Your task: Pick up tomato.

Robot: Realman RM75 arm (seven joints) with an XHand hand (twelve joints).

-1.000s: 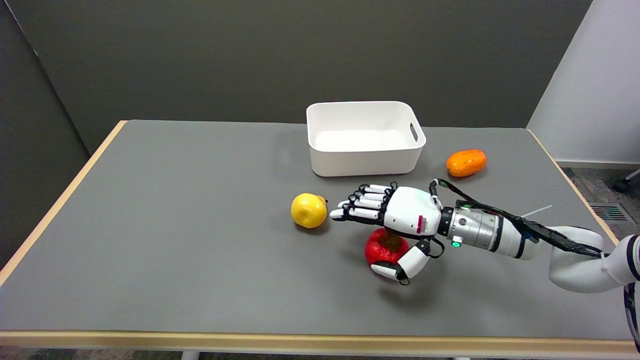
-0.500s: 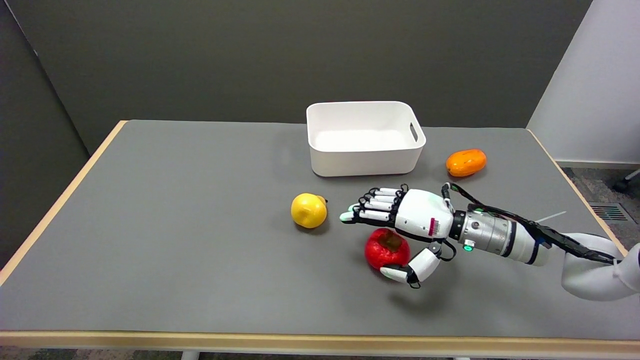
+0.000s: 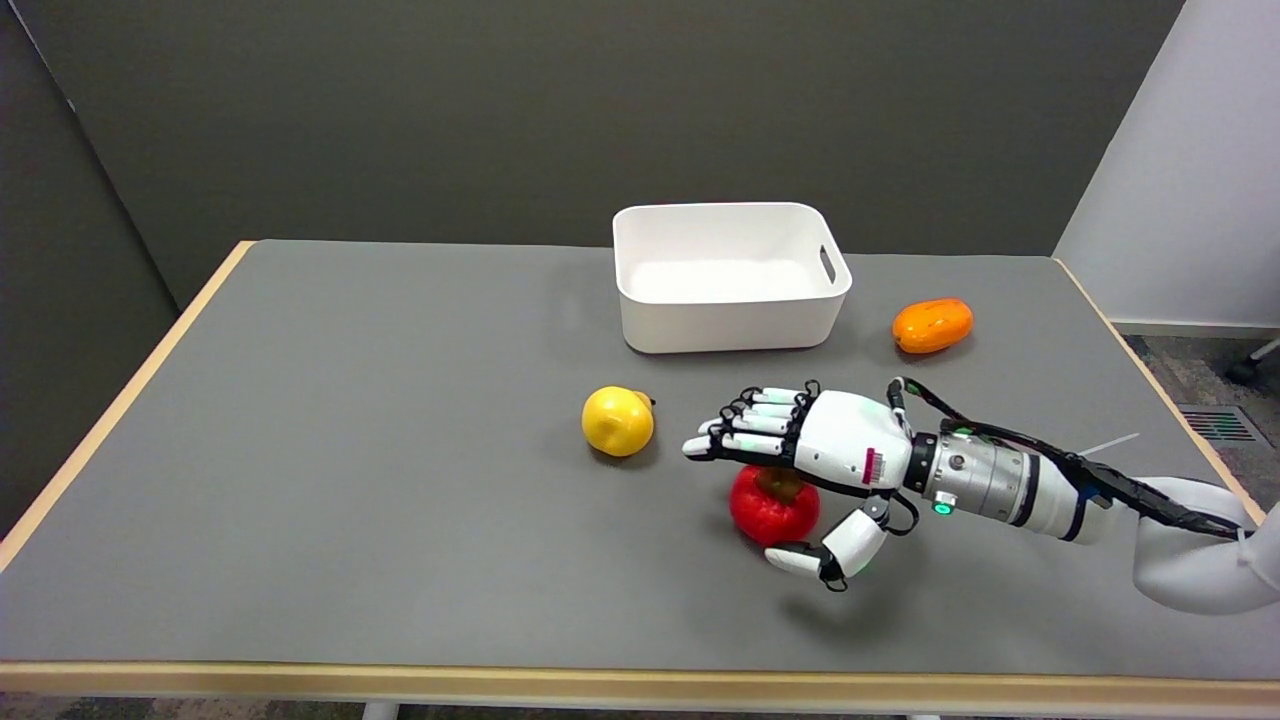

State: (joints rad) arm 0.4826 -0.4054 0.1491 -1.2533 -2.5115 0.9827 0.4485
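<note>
The red tomato point(image 3: 772, 506) with a brown stem cap lies on the grey table, right of centre. My right hand point(image 3: 820, 462) hovers just over it, palm down, its long fingers point(image 3: 745, 436) stretched left above the tomato's far side and the thumb point(image 3: 832, 552) spread at its near right. The fingers are apart and nothing is held; the palm hides the tomato's top right.
A yellow fruit point(image 3: 618, 421) lies left of the fingertips. A white bin point(image 3: 728, 274) stands behind, and an orange fruit point(image 3: 932, 325) sits to the bin's right. The table's wooden front edge point(image 3: 600, 685) runs along the bottom.
The hand drew back to the right and slightly toward the near side, staying spread over the tomato. The tomato has stayed put.
</note>
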